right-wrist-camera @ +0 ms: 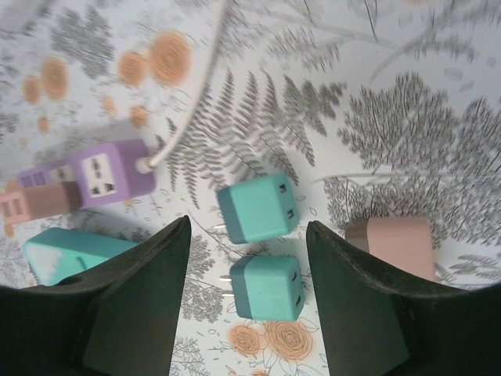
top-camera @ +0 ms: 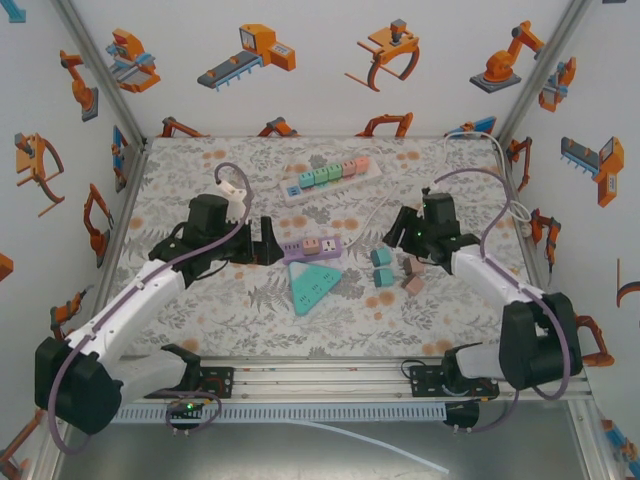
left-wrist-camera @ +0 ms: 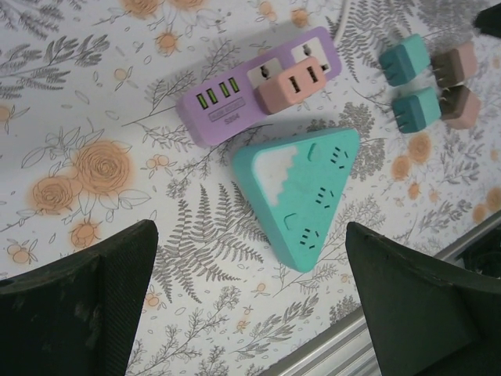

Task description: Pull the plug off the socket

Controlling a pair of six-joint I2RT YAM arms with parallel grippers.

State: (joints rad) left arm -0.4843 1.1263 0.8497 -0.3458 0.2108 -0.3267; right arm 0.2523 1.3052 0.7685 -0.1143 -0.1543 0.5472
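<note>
Two teal plugs (right-wrist-camera: pixel 257 207) lie loose on the flowered table (right-wrist-camera: pixel 407 117) beneath the right gripper (right-wrist-camera: pixel 249 229), whose jaws stand partly apart and hold nothing. One pink plug (left-wrist-camera: pixel 291 84) sits in the purple power strip (left-wrist-camera: pixel 215 110). The left gripper (left-wrist-camera: pixel 250 235) hangs wide open and empty above a teal triangular socket block (left-wrist-camera: pixel 313 196).
</note>
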